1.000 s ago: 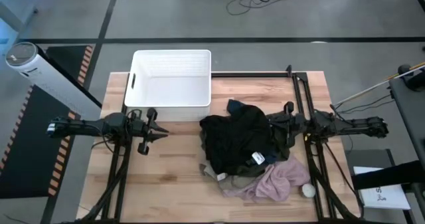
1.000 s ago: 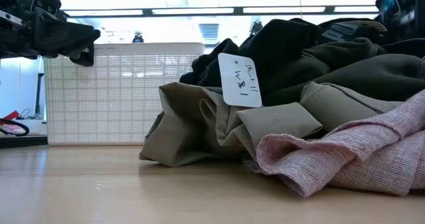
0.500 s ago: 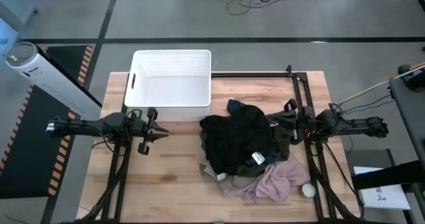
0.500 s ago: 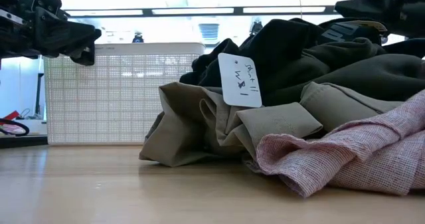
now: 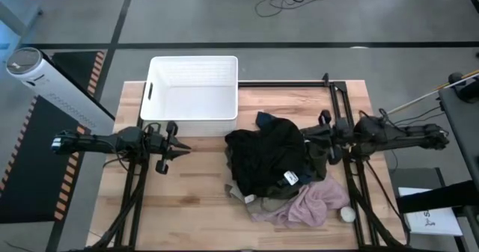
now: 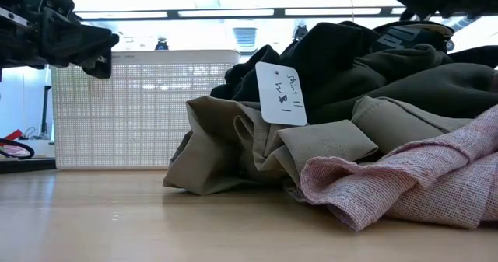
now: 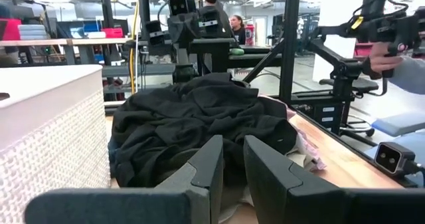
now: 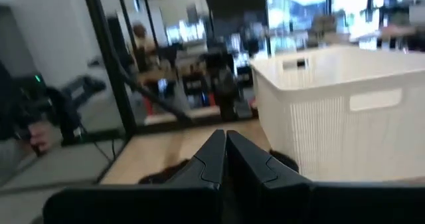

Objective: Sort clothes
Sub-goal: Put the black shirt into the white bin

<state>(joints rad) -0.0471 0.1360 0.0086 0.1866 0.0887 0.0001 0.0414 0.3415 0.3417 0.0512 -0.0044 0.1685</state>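
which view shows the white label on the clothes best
The low view: the white label faces the camera with handwriting on it, hanging on the clothes pile. The high view shows only a small white patch on the black garment. The left wrist view shows the pile, no label; the right wrist view shows mostly the basket.

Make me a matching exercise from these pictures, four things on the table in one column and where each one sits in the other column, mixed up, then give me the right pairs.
Things:
1. white basket
2. black garment
3. pink garment
4. small white ball

Places:
A. top of the clothes pile, mid-table
B. near right corner of the table, beside the pink cloth
C. far side of the table, left of centre
D. near edge of the pile, low down

Pairs: 1-C, 2-A, 3-D, 4-B
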